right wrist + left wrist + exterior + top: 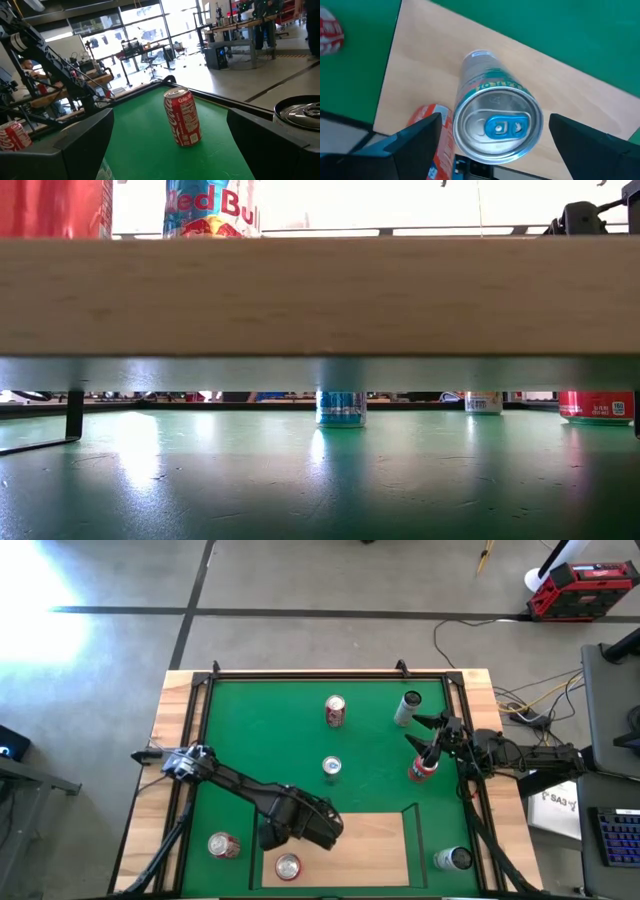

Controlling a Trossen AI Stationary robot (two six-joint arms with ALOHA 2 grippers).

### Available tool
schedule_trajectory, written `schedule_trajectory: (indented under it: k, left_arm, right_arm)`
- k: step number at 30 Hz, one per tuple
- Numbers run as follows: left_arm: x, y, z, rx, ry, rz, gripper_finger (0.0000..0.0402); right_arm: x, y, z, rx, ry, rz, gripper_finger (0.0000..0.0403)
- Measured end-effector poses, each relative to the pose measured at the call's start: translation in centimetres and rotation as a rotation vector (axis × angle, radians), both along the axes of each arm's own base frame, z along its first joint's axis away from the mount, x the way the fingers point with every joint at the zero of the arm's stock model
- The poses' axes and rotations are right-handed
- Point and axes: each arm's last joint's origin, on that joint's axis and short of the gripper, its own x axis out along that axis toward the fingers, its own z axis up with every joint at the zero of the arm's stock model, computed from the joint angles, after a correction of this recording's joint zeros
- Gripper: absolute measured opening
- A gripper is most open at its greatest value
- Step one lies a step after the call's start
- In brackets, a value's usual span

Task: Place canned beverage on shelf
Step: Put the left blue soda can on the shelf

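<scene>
With the can (492, 117) stood on the shelf (420, 80) between the parted left gripper (495, 145) fingers, release is judged underway; a straight lift clear is called for.

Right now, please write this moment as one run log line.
left gripper: jaws open around slim can, upright on shelf | right gripper: jaws open, facing red can on mat

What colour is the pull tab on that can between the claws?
Blue, on a silver lid. The left wrist view shows it best.
</scene>
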Motion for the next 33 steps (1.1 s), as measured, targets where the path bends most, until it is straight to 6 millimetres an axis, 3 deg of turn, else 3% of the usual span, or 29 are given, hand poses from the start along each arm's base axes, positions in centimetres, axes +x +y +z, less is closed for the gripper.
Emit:
schedule_trajectory:
  k: [15, 29, 33]
  left_arm:
    - [0.23, 0.18, -0.03, -0.079, 0.027, 0.118, 0.0341]
    - [0.71, 0.22, -0.74, -0.086, 0.041, 0.152, 0.0215]
    - [0.9, 0.12, -0.72, -0.099, 0.023, 0.145, 0.0211]
  right_arm:
    - [0.0, 0.0, -0.01, 0.0, 0.0, 0.0, 0.0381]
    - [0.0, 0.0, -0.02, 0.0, 0.001, 0.0, 0.0381]
    - [0.0, 0.0, -0.02, 0.0, 0.003, 0.0, 0.0381]
